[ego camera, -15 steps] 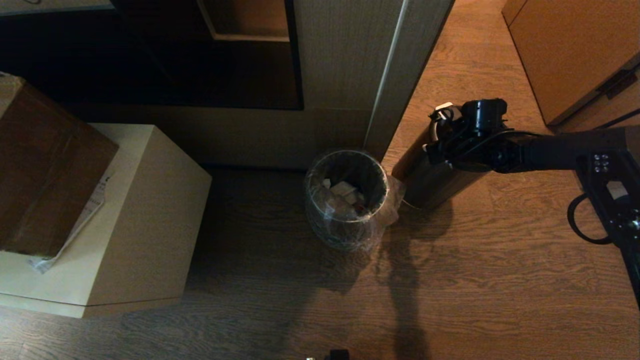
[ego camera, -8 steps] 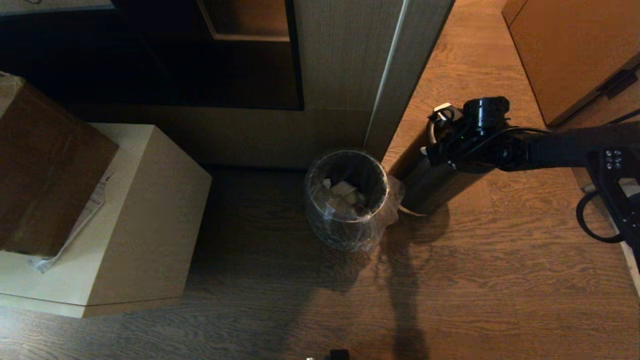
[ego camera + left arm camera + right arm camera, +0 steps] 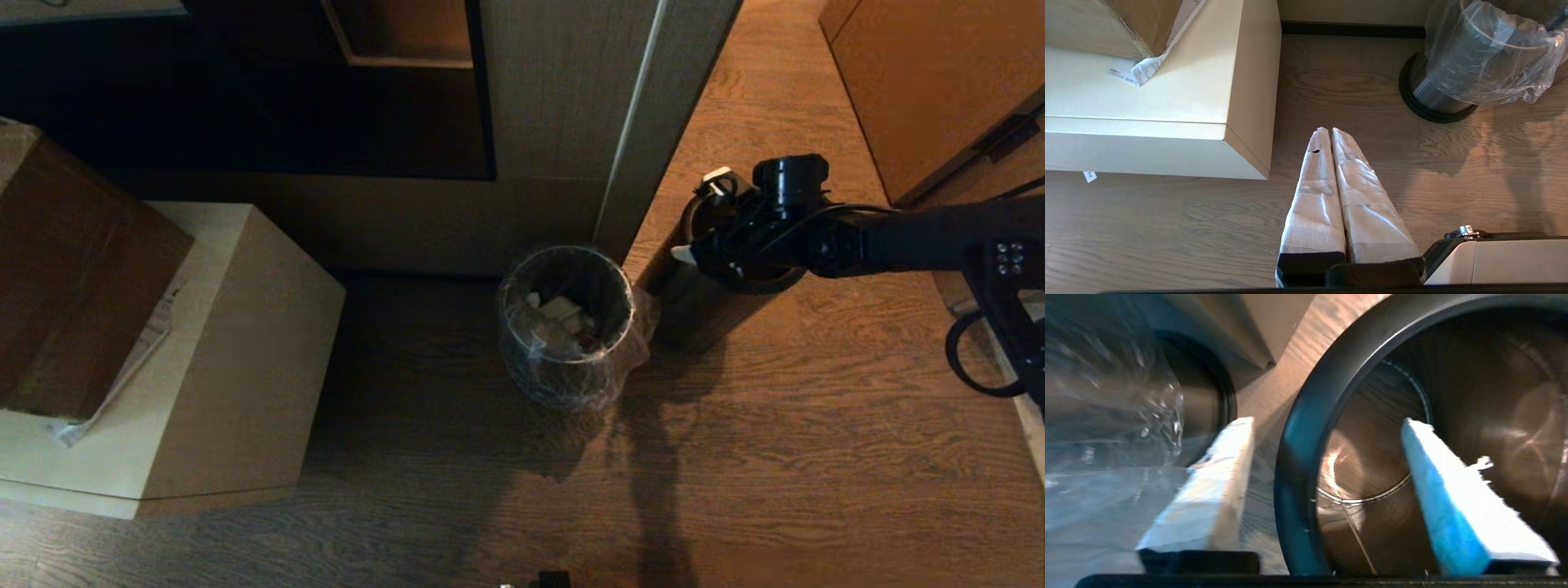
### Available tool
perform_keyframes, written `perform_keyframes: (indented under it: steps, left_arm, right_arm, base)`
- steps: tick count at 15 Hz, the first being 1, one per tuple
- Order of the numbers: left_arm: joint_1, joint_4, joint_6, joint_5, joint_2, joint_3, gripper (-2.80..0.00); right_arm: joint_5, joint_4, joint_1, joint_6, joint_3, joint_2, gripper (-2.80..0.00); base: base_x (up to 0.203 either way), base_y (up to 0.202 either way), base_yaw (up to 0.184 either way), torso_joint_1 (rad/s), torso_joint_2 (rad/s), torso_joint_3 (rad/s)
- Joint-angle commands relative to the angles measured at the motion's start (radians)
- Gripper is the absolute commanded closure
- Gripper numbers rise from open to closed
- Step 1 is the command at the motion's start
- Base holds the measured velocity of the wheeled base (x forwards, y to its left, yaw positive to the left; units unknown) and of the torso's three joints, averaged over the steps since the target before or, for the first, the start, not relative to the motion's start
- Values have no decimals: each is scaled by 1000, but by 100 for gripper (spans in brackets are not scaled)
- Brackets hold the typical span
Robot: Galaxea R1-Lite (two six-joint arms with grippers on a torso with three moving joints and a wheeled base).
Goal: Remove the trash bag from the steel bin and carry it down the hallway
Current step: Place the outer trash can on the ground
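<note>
Fingers (image 3: 1314,192) of the left gripper (image 3: 1329,130) pressed flat together, wrapped in pale tape, hanging idle above the wooden floor (image 3: 816,449) beside a pale cabinet block (image 3: 204,351) topped by a cardboard box (image 3: 73,269).

At centre, standing upright on the floor with its long axis vertical and its mouth open to the ceiling: the trash bag (image 3: 571,384), crinkled and see-through, draped over a second steel cylinder (image 3: 1425,96) with a black foot ring; pale paper scraps and a speck of red visible inside.

Just to its right, close against the bag's loose plastic: the steel bin (image 3: 702,310), bare inside, thick black rim uppermost, mouth facing up toward the arm, long axis roughly vertical; any slight lean impossible to judge.

At the far right, reaching in over that rim: the right gripper (image 3: 1327,421), fingers (image 3: 1208,498) spread wide and released, one hanging outside the rim on the bag's side, the other down inside the empty bin, nothing clamped between them.
</note>
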Motion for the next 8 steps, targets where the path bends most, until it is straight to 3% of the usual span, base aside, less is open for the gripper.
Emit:
perform_keyframes:
  steps: [1, 6, 7, 8]
  left_arm:
    - [0, -1, 0, 0, 0, 12, 0]
    - [0, -1, 0, 0, 0, 11, 0]
    - [0, -1, 0, 0, 0, 11, 0]
    - [0, -1, 0, 0, 0, 11, 0]
  right_arm:
    - [1, 2, 1, 7, 26, -43, -280]
    - [52, 117, 12, 89, 76, -141, -280]
    - [58, 124, 14, 90, 89, -153, 0]
    - [80, 127, 19, 89, 103, -166, 0]
  base:
    - [0, 0, 0, 0, 0, 0]
    - [0, 0, 0, 0, 0, 0]
    - [0, 0, 0, 0, 0, 0]
    - [0, 0, 0, 0, 0, 0]
